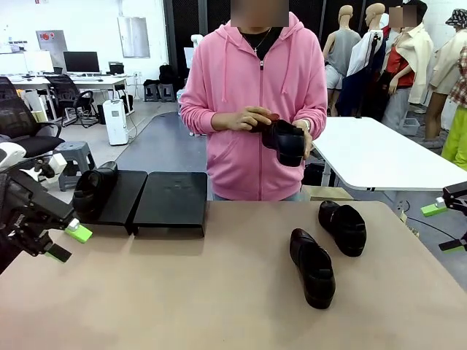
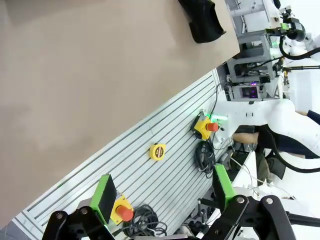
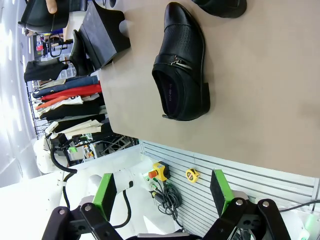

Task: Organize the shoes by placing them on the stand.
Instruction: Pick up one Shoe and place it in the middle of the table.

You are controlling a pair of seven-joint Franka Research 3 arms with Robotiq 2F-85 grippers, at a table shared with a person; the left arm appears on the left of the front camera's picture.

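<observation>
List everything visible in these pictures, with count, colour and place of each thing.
table: one, tan, between robot and person in pink.
stands: two, matte black, flat, side by side, table's far left.
shoes: four, glossy black; one on the left stand, two on the table right of the middle, one held up at the far side.
stop buttons: two, yellow with red caps, on the grey slatted rail at the table's edge.
persons: two, one in a pink hoodie, far side; one in dark clothes, behind the robot.
hands: two, holding a shoe.
left gripper: one, black with green pads, open, table's left edge.
right gripper: one, same colours, open, right edge.
</observation>
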